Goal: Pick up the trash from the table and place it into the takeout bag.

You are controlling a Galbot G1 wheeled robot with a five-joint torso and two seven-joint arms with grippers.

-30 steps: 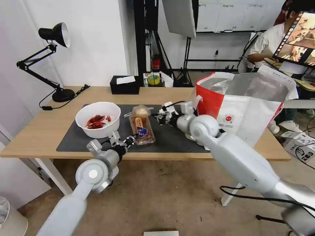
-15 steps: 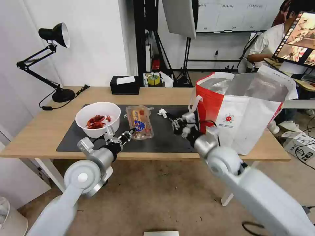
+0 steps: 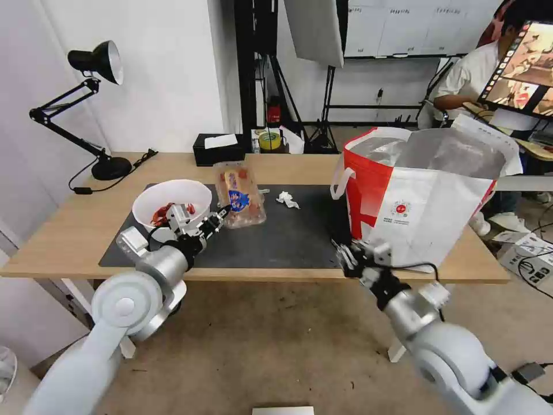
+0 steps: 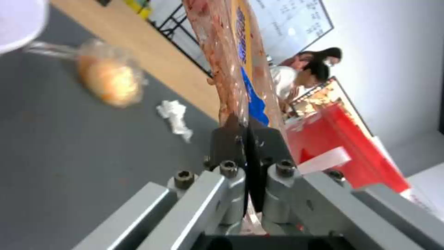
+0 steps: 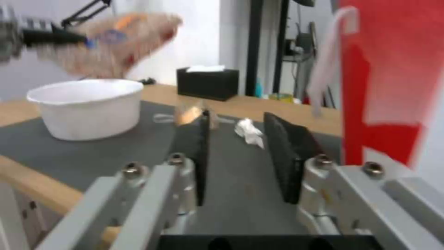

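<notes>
Above the dark grey mat (image 3: 288, 236), the left gripper (image 3: 222, 214) pinches one thin edge of the clear plastic clamshell tray with red bits (image 3: 241, 193), held up at 12 o'clock from its tip. The tray could slip out and spill. The right gripper (image 3: 352, 253) hangs open by the desk (image 3: 69, 230) edge, at 7 o'clock from the big white and red takeout bag (image 3: 420, 196).

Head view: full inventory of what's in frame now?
bowl: 1, white with red shells, on mat's left part
clamshell tray: 1, clear with red bits, lifted above mat in left tool
clear bag: 1, yellowish lump, on mat
tissue: 1, white, crumpled, mid mat
takeout bag: 1, white and red, table's right end
table: 1, light wood, grey mat
tissue box: 1, black, table's back edge
lamp: 1, black, back left
left tool: shut on tray's edge
right tool: open, at table's front edge
</notes>
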